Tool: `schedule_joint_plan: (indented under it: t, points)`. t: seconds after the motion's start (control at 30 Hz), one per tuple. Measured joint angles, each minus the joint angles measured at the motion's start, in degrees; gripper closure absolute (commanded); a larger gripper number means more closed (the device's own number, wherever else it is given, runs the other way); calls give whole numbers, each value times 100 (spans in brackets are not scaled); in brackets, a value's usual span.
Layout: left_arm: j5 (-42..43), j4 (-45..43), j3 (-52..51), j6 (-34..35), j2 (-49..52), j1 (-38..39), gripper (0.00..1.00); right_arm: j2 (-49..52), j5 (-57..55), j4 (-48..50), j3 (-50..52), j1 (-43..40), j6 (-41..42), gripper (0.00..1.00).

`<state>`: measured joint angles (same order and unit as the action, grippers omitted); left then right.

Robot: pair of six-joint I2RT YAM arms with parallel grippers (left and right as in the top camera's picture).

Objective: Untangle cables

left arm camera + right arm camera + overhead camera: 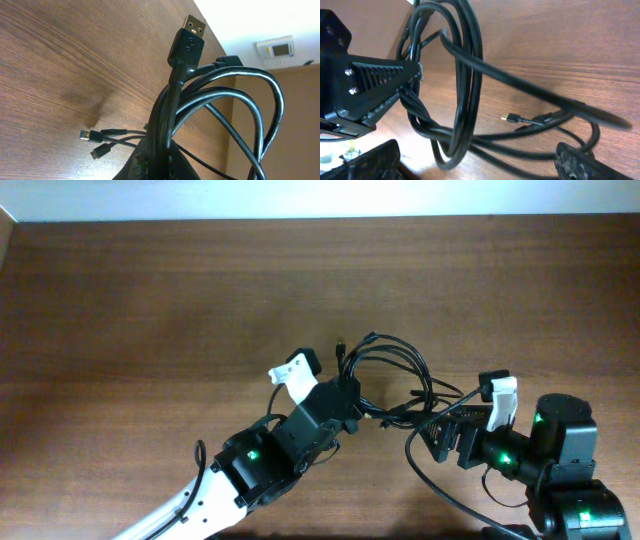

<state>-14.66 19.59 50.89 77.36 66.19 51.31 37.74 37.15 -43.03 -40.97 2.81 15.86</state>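
Overhead top-down, 2 wrist close-ups share cables [167,105]

The counter [150,300] lies open far and left, while looped cables [400,408], seemingly raised off it, block the gap between left arm [270,450] and right arm [540,450].

Bright even light, faint soft shadows, nearest cables [535,89] blurred, background sharp

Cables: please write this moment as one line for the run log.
left gripper: shut on cables | right gripper: open, near them, nothing held | cables: looped together, not yet separated
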Motion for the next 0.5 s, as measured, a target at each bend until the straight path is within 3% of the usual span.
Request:
schedule_joint_plan:
  t: [0.5]
  points:
    - [632,-348,0,-260,157,50,100,0,7,11,0,0,-9,14]
